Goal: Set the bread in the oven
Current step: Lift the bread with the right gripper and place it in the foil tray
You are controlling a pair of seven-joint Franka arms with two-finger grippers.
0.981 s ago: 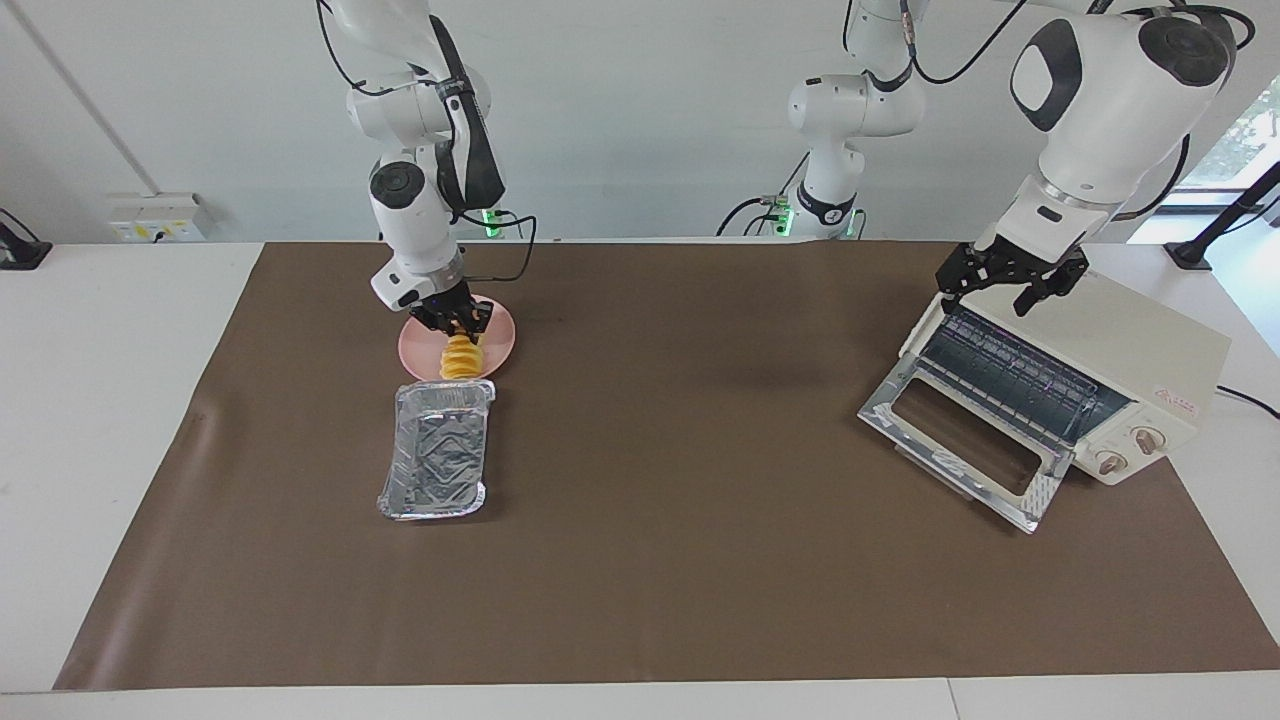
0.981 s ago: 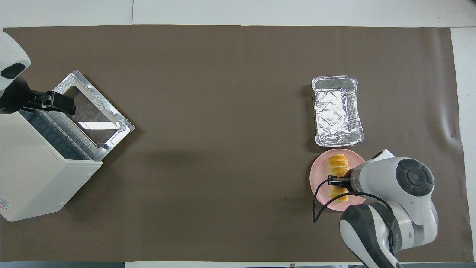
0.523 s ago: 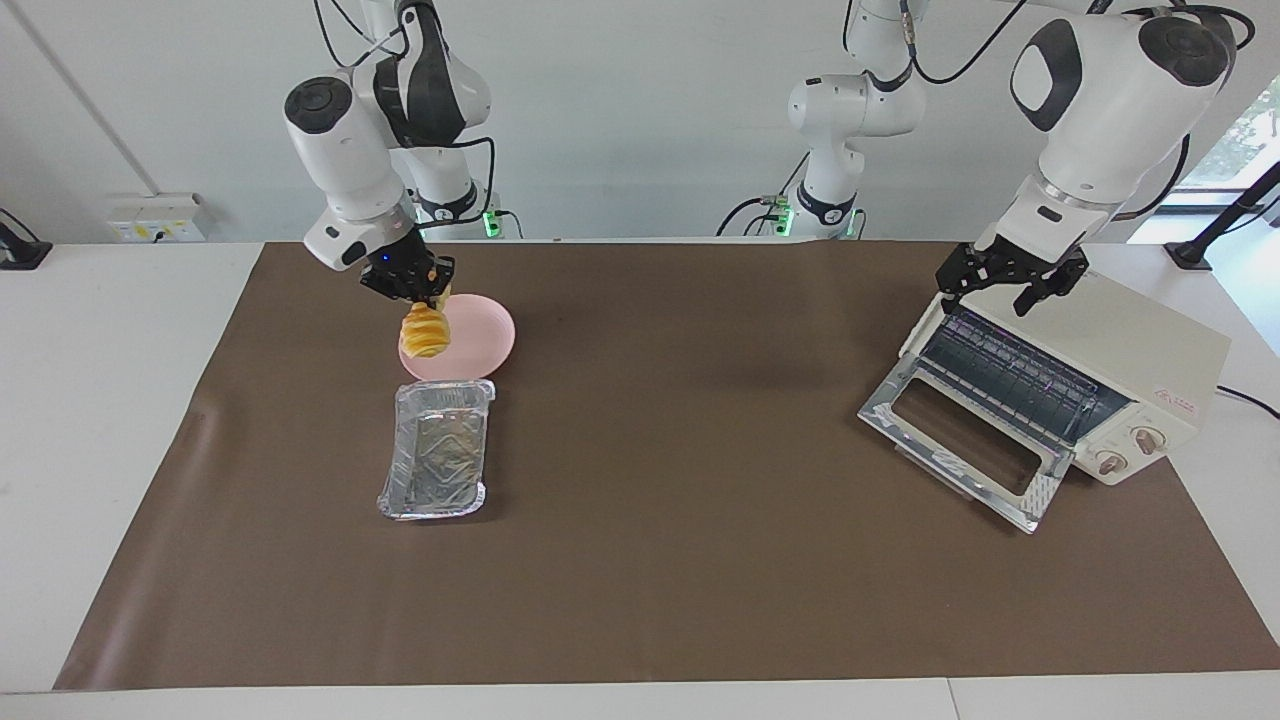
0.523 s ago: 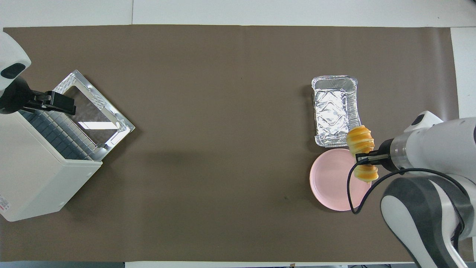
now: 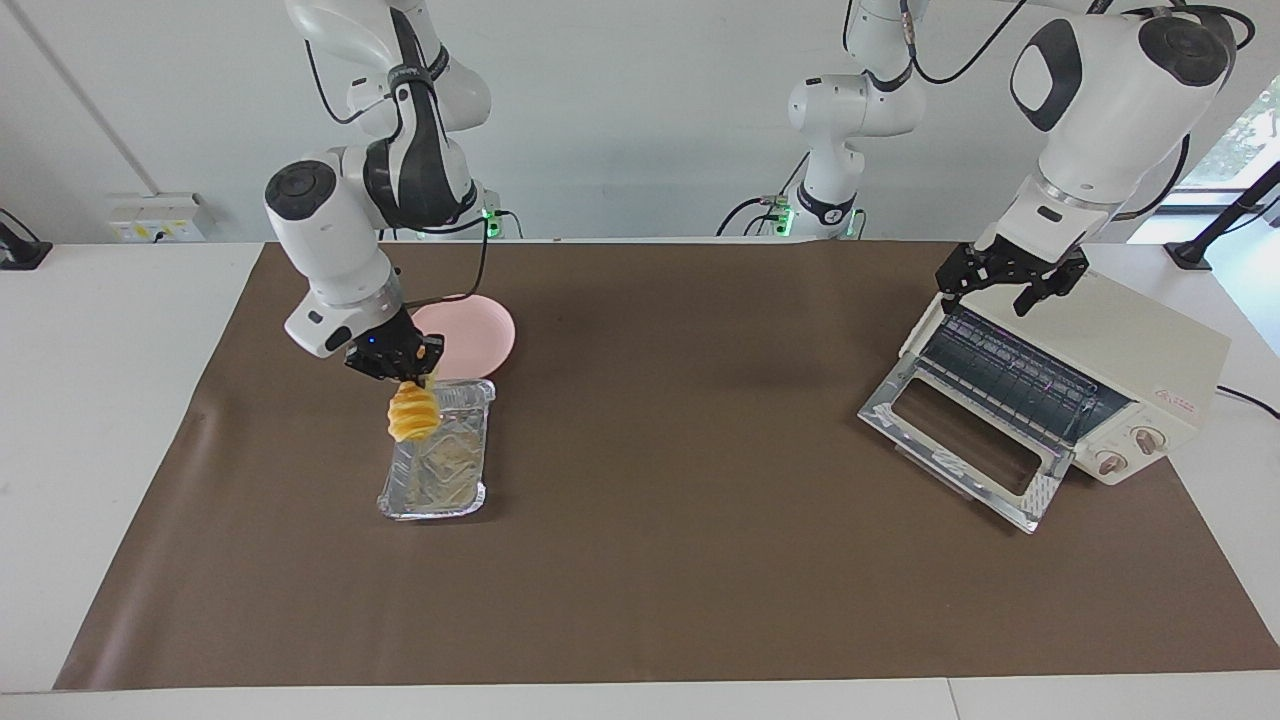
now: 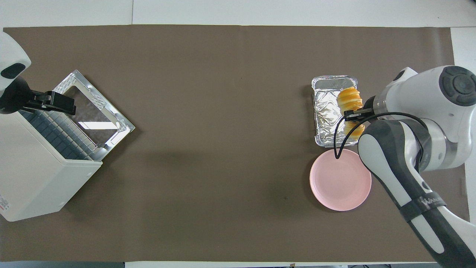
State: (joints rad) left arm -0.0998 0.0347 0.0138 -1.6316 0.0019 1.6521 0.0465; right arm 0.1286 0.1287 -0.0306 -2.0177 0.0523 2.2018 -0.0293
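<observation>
The yellow-orange ridged bread (image 5: 413,415) hangs from my right gripper (image 5: 411,378), which is shut across its middle. It is in the air over the crinkled foil tray (image 5: 440,482). In the overhead view the bread (image 6: 349,98) covers the side of the tray (image 6: 327,119) toward the right arm's end, with the right gripper (image 6: 353,113) across it. The cream-white oven (image 5: 1135,345) stands at the left arm's end with its glass door (image 5: 960,440) dropped open and the wire rack showing. My left gripper (image 5: 1010,285) is open over the oven's top front edge, and waits.
The round pink plate (image 5: 482,330) is empty, beside the foil tray and nearer to the robots. A brown mat (image 5: 680,500) covers the table. In the overhead view the oven (image 6: 33,175), its open door (image 6: 93,108) and the left gripper (image 6: 55,103) show.
My right gripper lifted the bread off the pink plate and carried it away from the robots to over the foil tray. The left arm has not moved.
</observation>
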